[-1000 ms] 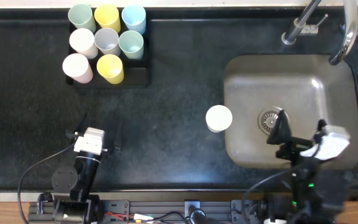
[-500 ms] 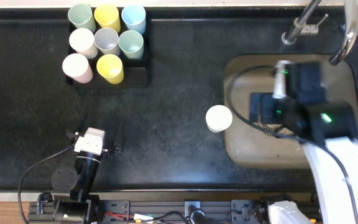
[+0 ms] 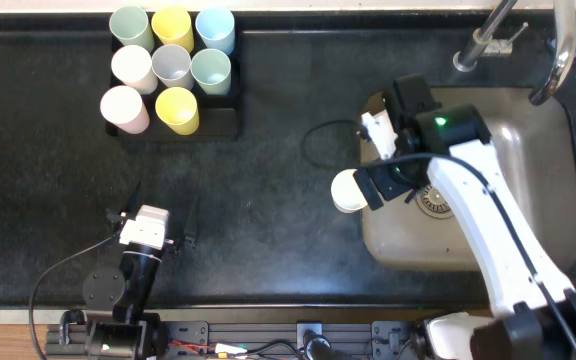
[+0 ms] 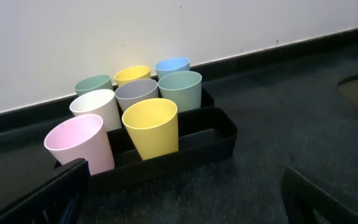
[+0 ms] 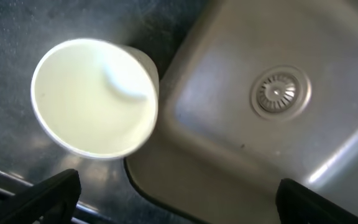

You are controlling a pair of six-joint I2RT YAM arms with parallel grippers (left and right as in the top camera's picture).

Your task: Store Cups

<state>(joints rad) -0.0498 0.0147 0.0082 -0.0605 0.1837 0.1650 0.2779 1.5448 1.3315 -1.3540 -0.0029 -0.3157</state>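
The white plastic cup stands upright, mouth up, on the dark desk just beside the steel sink. It sits below the wide-spread right jaws, offset toward one finger. The left jaws, also wide, sit well apart, facing the black cup rack.

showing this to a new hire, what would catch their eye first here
A lone white cup stands on the counter right at the left rim of the sink, with the right arm stretched over it. Far off at the back left, a black tray holds eight pastel cups.
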